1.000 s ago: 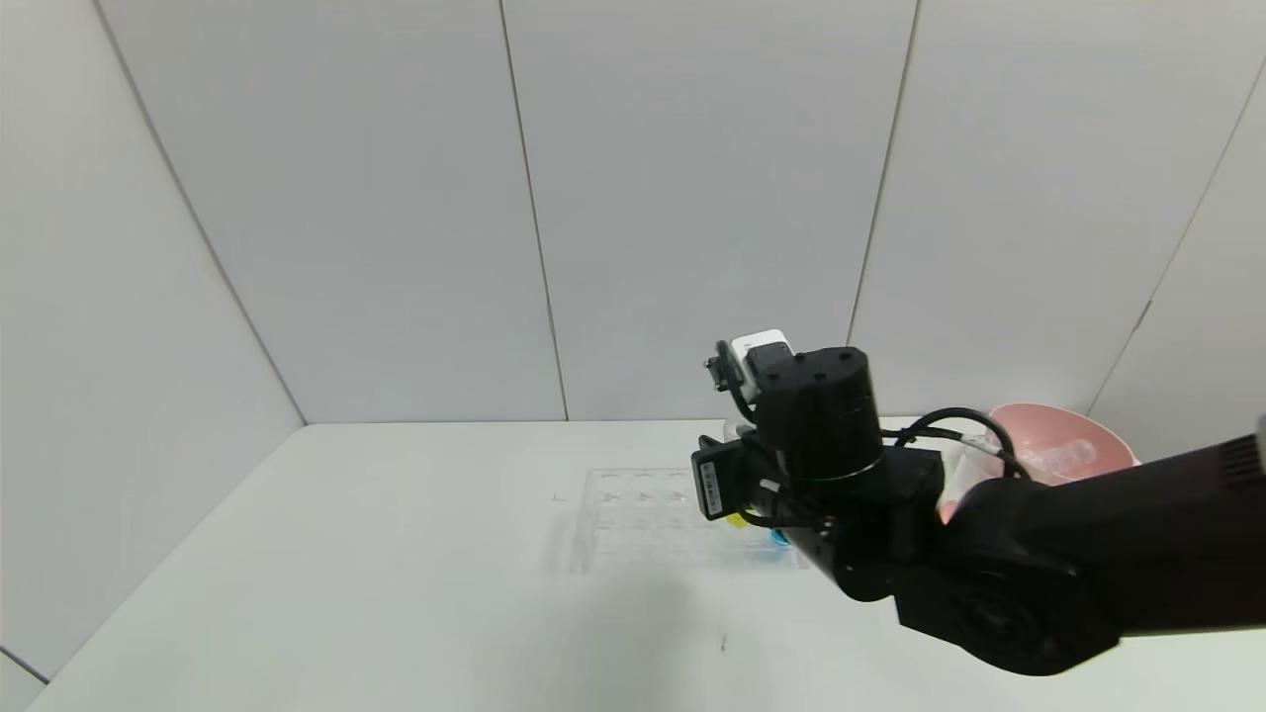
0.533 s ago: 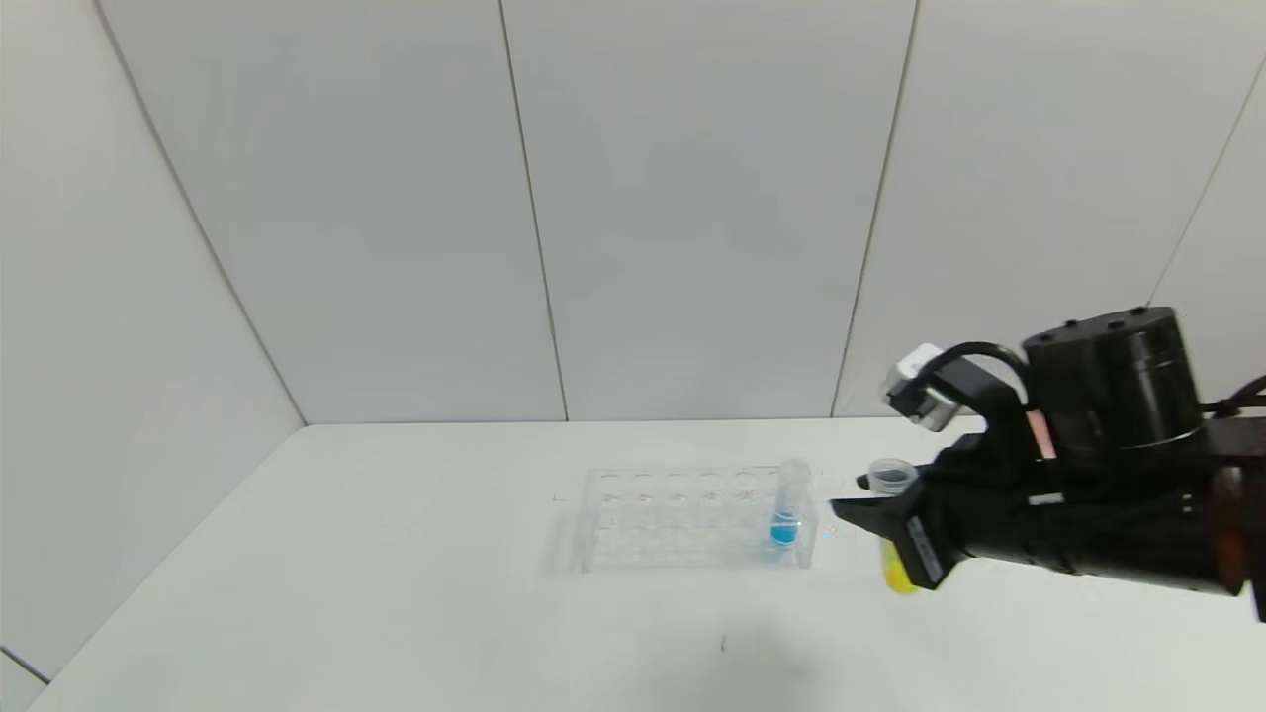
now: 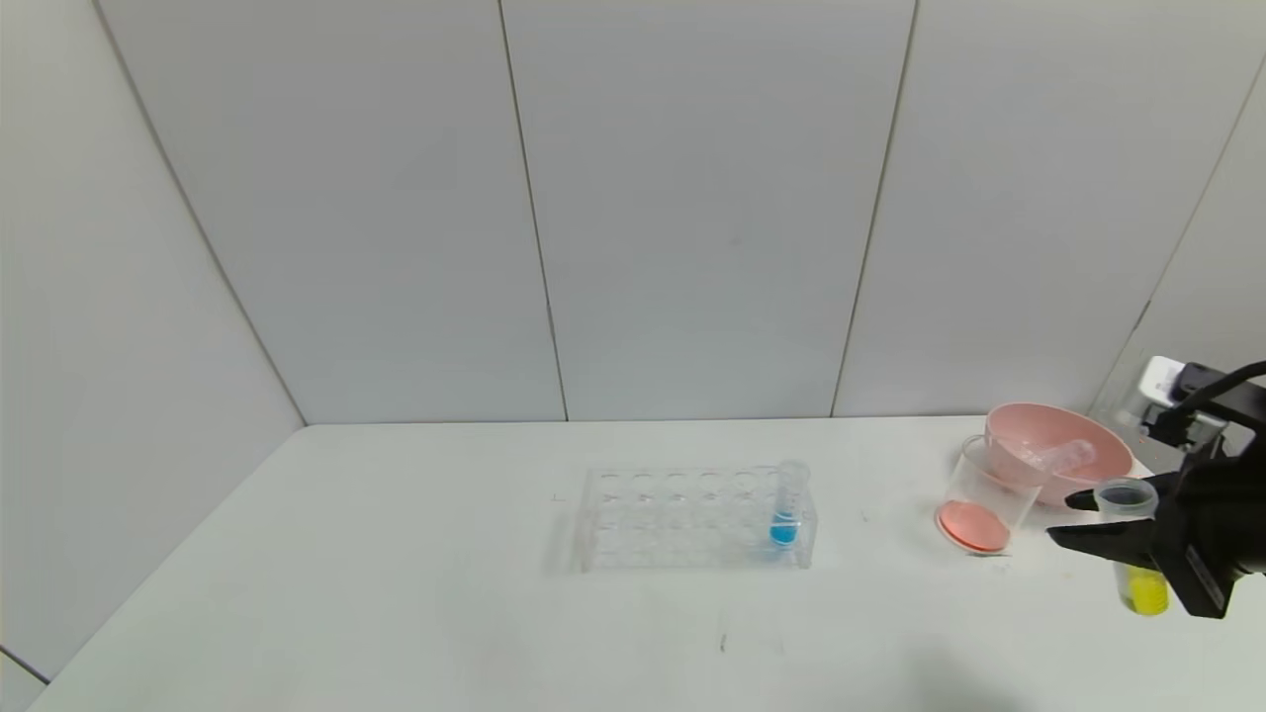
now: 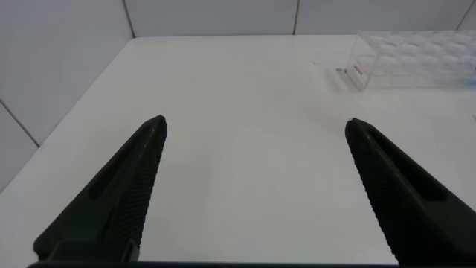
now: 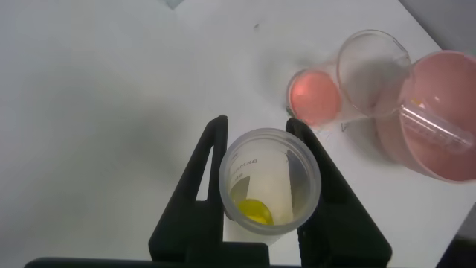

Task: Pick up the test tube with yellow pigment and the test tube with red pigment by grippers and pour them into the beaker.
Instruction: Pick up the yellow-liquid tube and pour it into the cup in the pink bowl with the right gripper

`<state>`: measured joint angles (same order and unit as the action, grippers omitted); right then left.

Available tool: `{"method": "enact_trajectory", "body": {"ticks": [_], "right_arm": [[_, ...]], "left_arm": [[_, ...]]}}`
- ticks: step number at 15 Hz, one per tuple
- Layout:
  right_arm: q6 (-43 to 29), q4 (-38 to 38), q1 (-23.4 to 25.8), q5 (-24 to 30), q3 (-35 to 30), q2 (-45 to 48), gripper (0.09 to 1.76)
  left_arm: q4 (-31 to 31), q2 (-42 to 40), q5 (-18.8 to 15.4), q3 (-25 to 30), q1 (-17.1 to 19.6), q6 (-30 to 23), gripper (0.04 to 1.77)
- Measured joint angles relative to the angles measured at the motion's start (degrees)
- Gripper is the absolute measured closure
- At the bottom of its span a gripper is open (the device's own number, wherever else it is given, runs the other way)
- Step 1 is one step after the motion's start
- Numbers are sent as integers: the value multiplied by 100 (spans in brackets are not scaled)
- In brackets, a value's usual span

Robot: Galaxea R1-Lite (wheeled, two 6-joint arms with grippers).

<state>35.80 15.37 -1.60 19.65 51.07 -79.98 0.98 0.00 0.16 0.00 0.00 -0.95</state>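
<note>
The test tube with yellow pigment [image 3: 1135, 547] is being gripped between the fingers of the right gripper [image 3: 1108, 522] — long axis upright, flared mouth facing up, yellow liquid pooled at the round bottom below the claw. The beaker [image 3: 982, 501], red liquid in its base, is standing just beyond the fingertips, touching the pink bowl [image 3: 1058, 447]. The left gripper [image 4: 253, 141] is being held spread open — well apart from the clear rack [image 4: 413, 59].

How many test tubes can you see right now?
3: the test tube with yellow pigment in the right end effector, a blue-liquid tube in the rack, an empty tube lying in the pink bowl.
</note>
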Motion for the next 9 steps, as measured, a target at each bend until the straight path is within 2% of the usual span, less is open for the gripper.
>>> {"method": "enact_trajectory", "body": {"ticks": [4, 9], "right_arm": [[1106, 901, 845, 249, 450, -129, 125], [2135, 1654, 1426, 235, 1701, -898, 125]], "left_arm": [[0, 0, 0, 0, 0, 2, 9], [0, 0, 0, 0, 0, 0, 9]]}}
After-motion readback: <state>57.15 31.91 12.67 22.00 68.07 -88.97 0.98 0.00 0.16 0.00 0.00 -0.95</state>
